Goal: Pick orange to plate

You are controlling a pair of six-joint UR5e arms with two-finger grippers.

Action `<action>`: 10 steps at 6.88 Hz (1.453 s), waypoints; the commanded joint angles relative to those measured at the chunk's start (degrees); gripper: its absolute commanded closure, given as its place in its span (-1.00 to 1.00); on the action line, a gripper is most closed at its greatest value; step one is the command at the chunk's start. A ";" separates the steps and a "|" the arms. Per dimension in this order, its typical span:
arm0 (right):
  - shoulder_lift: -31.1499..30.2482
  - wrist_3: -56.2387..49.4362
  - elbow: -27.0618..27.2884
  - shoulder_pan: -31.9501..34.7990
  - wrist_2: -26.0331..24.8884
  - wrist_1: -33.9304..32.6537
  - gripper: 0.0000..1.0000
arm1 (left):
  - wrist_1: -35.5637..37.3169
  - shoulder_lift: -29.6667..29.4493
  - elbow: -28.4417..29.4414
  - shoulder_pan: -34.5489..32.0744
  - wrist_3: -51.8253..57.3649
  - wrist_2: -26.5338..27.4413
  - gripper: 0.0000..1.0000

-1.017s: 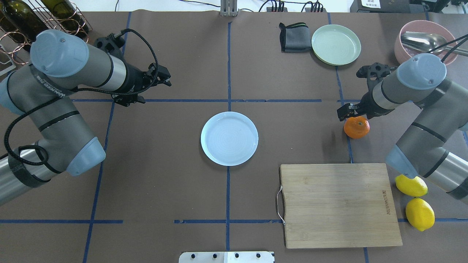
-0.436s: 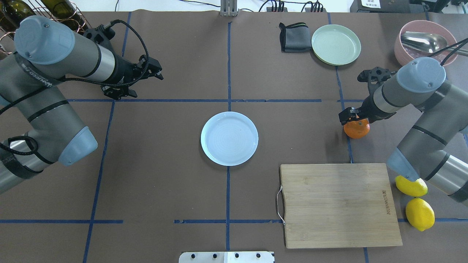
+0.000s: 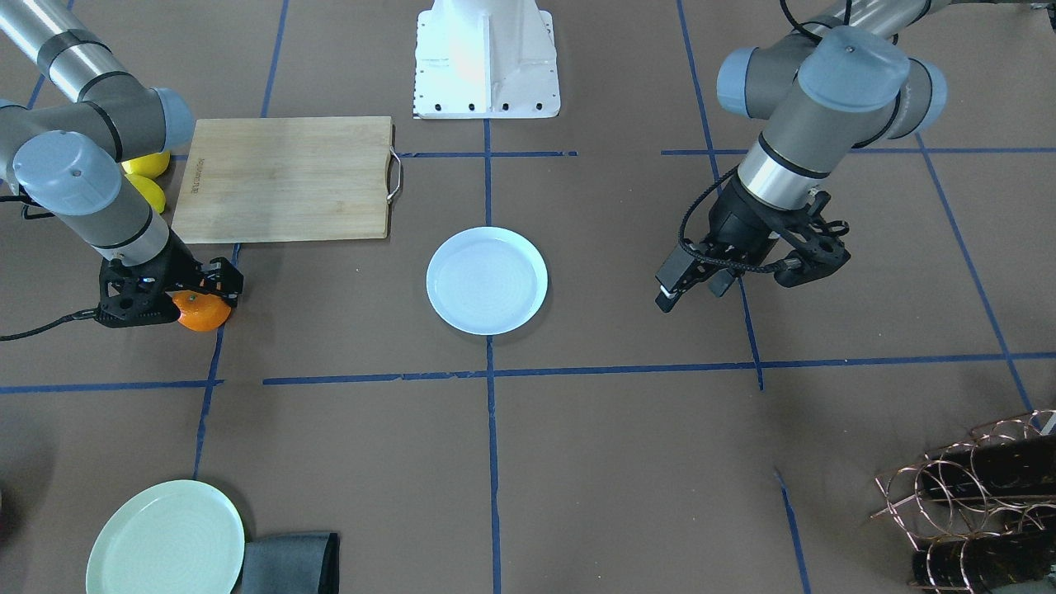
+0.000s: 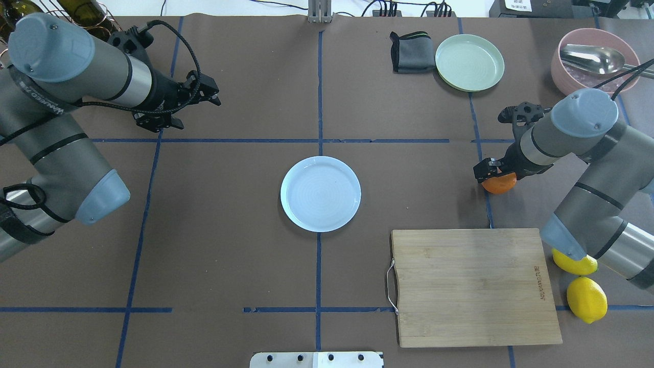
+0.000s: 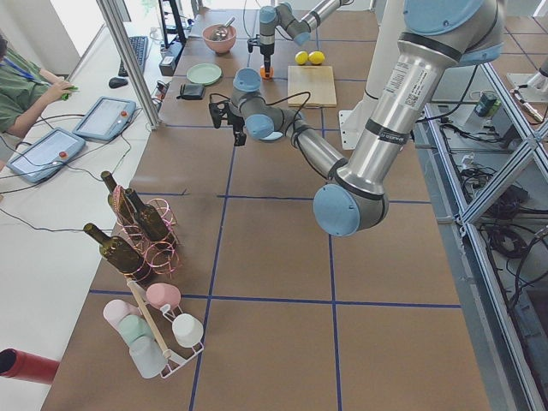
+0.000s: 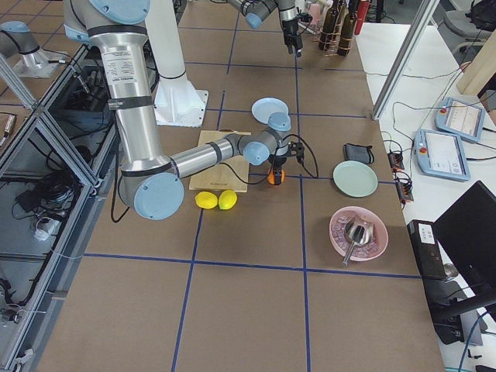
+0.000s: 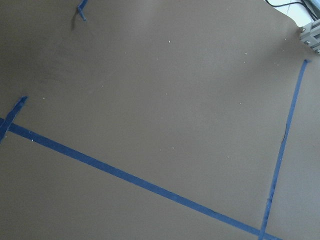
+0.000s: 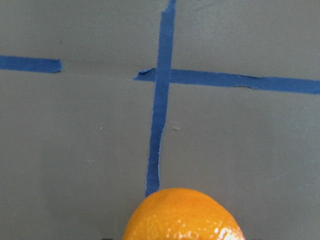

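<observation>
The orange (image 4: 500,184) lies on the brown table at the right, on a blue tape line, half hidden under my right gripper (image 4: 493,172). That gripper has come down over the orange (image 3: 203,312), its fingers standing open on either side. In the right wrist view the orange (image 8: 183,216) fills the bottom centre, and no fingers show there. The bluish-white plate (image 4: 320,193) sits empty at the table's middle, well to the left of the orange. My left gripper (image 4: 213,95) hovers open and empty over the far left of the table.
A wooden cutting board (image 4: 472,286) lies near the orange, with two lemons (image 4: 586,299) beside it under the right arm. A pale green plate (image 4: 469,62), a grey cloth (image 4: 409,52) and a pink bowl (image 4: 564,76) holding a spoon stand at the back right. A bottle rack (image 3: 973,495) stands at the far left.
My right gripper has sunk from just above the orange to around it. The left arm has drawn back, moving its gripper farther left and away from the plate.
</observation>
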 commanded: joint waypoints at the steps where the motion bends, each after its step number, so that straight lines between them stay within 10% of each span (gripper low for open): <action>1: 0.17 -0.02 0.62 -0.04 0.16 0.08 0.52 | 0.24 2.57 0.26 -3.02 7.70 -0.89 -1.00; 2: 0.17 0.07 2.28 0.05 -0.37 0.08 1.00 | 0.15 5.02 0.17 -5.73 14.08 -0.98 -1.00; 5: 2.52 0.24 9.83 -0.04 -0.02 -4.11 1.00 | 0.24 13.10 -1.05 -13.12 36.29 -1.07 -1.00; 10: 21.14 15.60 6.19 -11.71 -8.70 -11.96 1.00 | 7.04 25.62 -1.14 -27.72 80.02 -6.96 -1.00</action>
